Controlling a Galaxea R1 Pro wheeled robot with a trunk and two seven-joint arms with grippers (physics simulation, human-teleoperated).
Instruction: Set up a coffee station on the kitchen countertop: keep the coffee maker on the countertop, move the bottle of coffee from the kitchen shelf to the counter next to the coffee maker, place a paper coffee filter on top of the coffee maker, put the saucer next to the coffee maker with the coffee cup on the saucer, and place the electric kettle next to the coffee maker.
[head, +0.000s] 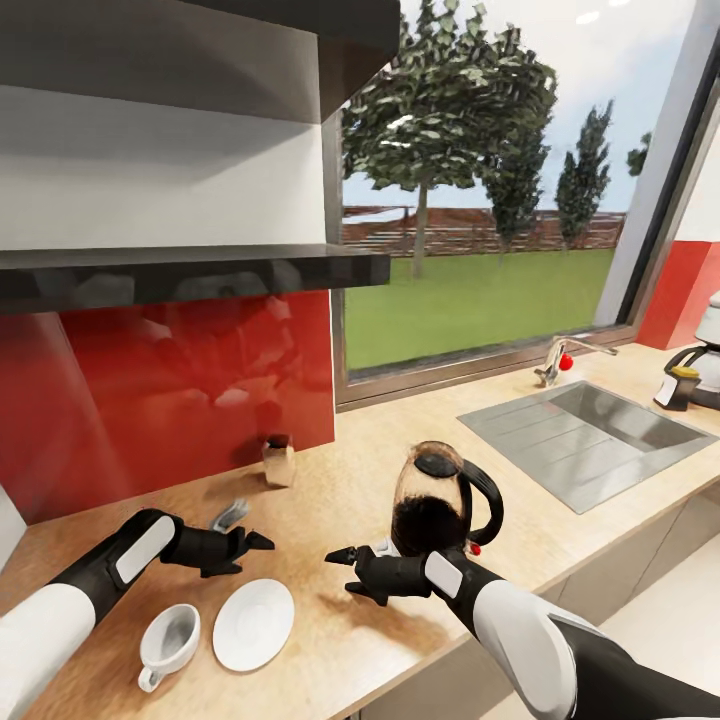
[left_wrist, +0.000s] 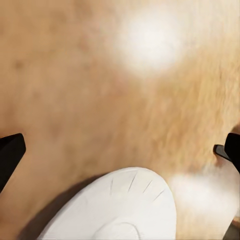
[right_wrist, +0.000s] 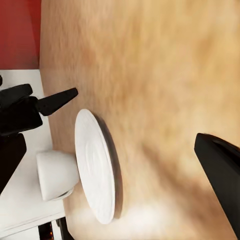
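saucer (head: 253, 624) lies flat on the bench (head: 340, 500) near its front edge, just below and ahead of the left hand (head: 250, 548), whose black fingers are spread wide with nothing between them. in the left wrist view the two dark fingertips (left_wrist: 10, 155) sit far apart at the picture's sides, with bare wood grain between them and the white rim of the saucer (left_wrist: 120, 210) under the hand. the coffee cup (head: 168, 642) stands on the bench just beside the saucer, on the side toward the robot's left, not on it, its small handle toward the bench edge.

the right hand (head: 345, 563) hovers over the bench on the other side of the saucer, pointing toward it, its fingers also apart and empty. its wrist view shows a dark finger (right_wrist: 220, 175) at each side, the saucer (right_wrist: 97, 165) seen edge-on, the cup (right_wrist: 57, 175) beyond it, and the left hand (right_wrist: 47, 102) past that.

the electric kettle (head: 440, 500) stands upright on the bench just behind the right wrist, dark in its lower half, black handle toward the sink (head: 590, 440). a small brown bag-like thing (head: 279, 460) stands near the red backsplash (head: 160, 400). the coffee maker (head: 700, 360) is well apart, at the far right of the bench beyond the sink and tap (head: 560, 360).
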